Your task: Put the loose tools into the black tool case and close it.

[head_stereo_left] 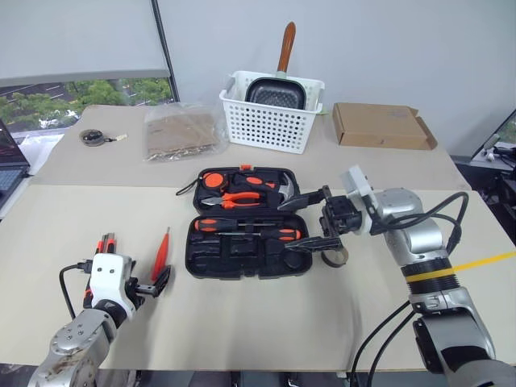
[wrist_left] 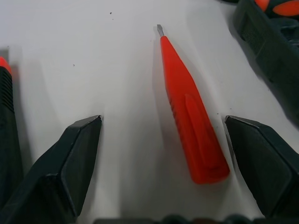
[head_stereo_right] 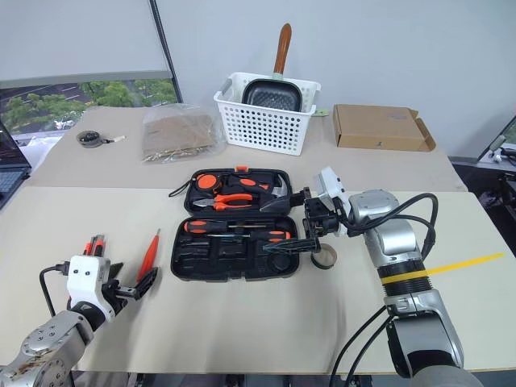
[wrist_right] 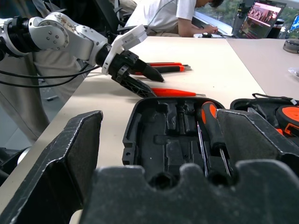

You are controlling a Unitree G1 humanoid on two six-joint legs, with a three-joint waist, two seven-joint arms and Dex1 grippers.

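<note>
Lying flat on the table [head_stereo_left: 266,322], the orange pen-like tool [wrist_left: 189,109] is being straddled by the spread fingers of the left gripper [wrist_left: 163,154], untouched, nearer one finger, steel tip aimed away. Beyond, the black tool case [head_stereo_left: 246,222] is being overhung by the spread right gripper [head_stereo_left: 310,219].

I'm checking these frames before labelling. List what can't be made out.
- Loose tools beside the left gripper: its wrist covers them in the eye views, so their count and kind are unclear.
- Case right edge and latch: the right gripper is in front.
- Ring-shaped object under the right gripper: partly hidden, unidentifiable.
- Pan in the basket: its lower part is behind the wall.
</note>
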